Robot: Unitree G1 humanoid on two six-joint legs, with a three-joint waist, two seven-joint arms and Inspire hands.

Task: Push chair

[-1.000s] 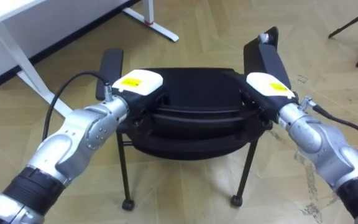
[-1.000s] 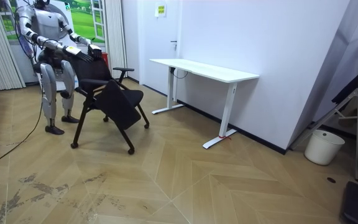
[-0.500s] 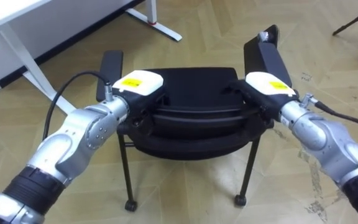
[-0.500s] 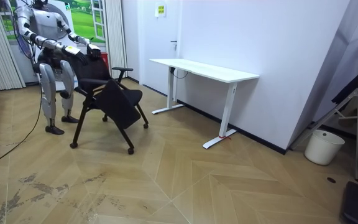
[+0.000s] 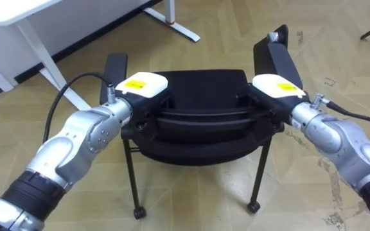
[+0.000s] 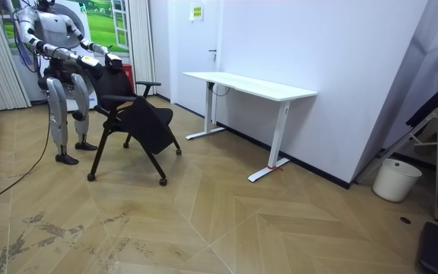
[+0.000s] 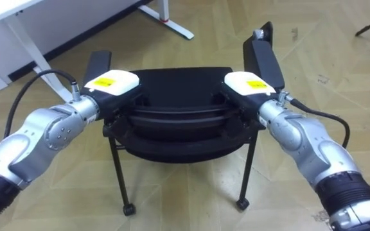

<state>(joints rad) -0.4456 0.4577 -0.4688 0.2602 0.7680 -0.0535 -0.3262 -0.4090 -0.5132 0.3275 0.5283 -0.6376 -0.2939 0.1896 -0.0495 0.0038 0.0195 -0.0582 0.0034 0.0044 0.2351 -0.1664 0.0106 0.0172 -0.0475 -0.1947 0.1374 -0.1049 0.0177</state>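
Note:
A black chair (image 5: pixel 201 90) on castors stands right in front of me, seen from behind and above, its seat facing a white desk (image 5: pixel 18 9). My left hand (image 5: pixel 143 86) lies on the left end of the backrest's top edge (image 5: pixel 204 122), with dark fingers curled down over it. On the right end, my right hand (image 5: pixel 275 86) curls over the edge in the same way. An armrest (image 5: pixel 114 64) sticks out beyond each hand. In the room view I stand upright behind the chair (image 6: pixel 139 122), both arms stretched forward to it.
The desk (image 6: pixel 249 85) stands against the wall to the room view's right of the chair, and its foot (image 5: pixel 175 25) lies just past the seat. A white bin (image 6: pixel 396 179) sits far off by dark stands. Wooden floor lies between chair and desk.
My right hand's fingers have curled down over the backrest. The chair has crept slightly toward the desk, and the eye view has shifted with my own motion. The left hand keeps its hold.

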